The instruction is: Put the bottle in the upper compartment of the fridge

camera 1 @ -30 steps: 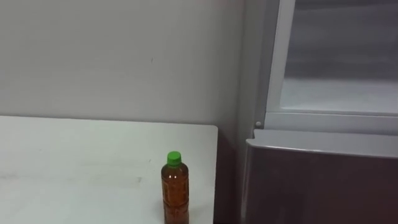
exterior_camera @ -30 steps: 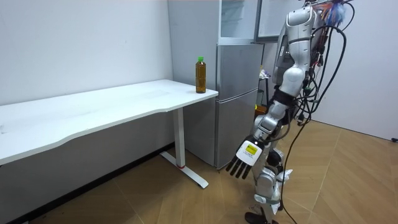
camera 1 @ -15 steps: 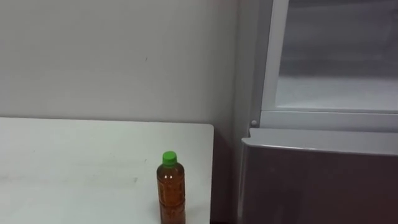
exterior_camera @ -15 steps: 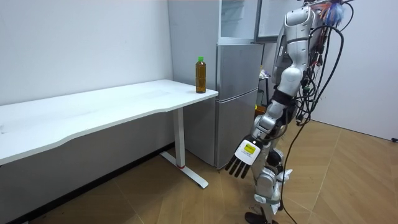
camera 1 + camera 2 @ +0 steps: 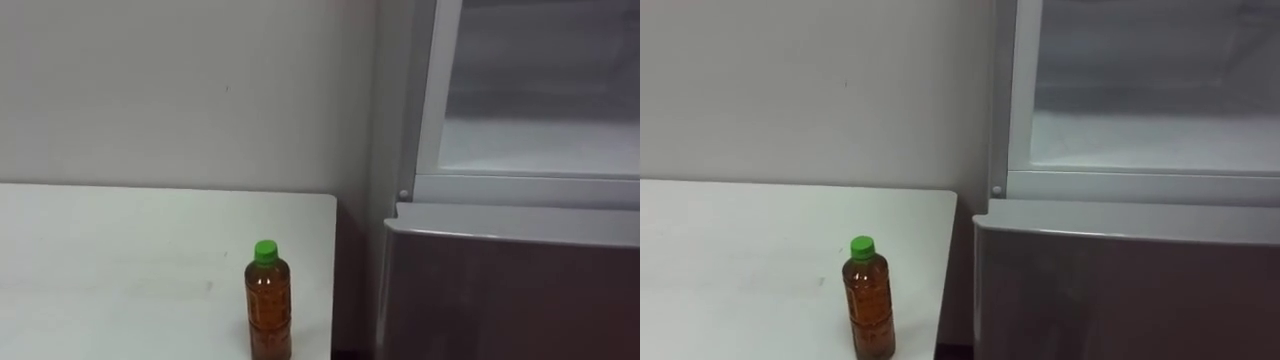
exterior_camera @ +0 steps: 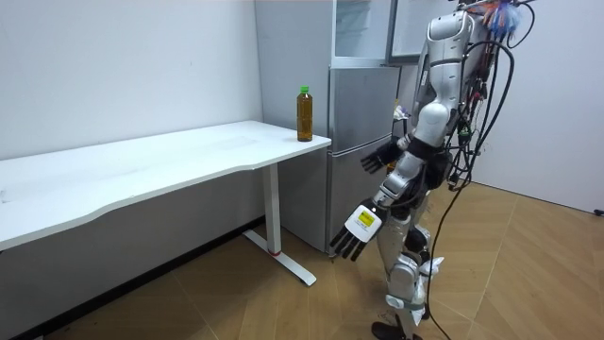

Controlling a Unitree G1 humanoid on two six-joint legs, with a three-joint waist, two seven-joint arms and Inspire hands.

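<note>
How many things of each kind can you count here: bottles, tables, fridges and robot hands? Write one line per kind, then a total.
bottle: 1
table: 1
fridge: 1
robot hands: 2 (left hand, right hand, both open and empty)
Total: 5

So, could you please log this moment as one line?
bottle upright on table | upper fridge open | left hand open, low | right hand open, higher
</note>
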